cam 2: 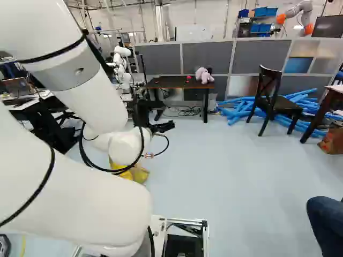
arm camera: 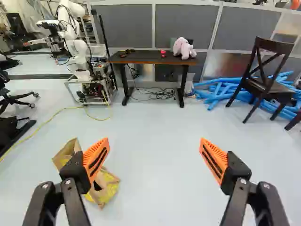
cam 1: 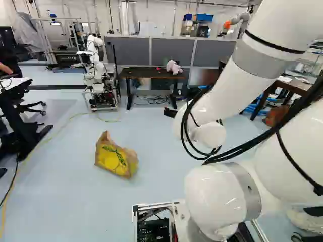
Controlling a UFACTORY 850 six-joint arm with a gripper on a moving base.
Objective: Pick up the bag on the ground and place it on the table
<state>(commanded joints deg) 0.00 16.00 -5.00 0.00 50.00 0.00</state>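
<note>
While the gripper [arm camera: 154, 143] has its two fingers spread wide with nothing pinched, the paper bag [cam 1: 116, 156] lies on the floor [cam 1: 75, 206], left of the middle in the left base view. The arm [cam 1: 229, 91] should go left and down to it.

Crumpled yellow-brown bag [cam 1: 115, 157], seemingly tipped, on floor [cam 1: 70, 201]

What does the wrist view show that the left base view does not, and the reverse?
Only the wrist view: the orange pads of the open gripper.
Only the left base view: blue bins and my arm's white links.
Both: bag, table, plush toy and another robot.
</note>
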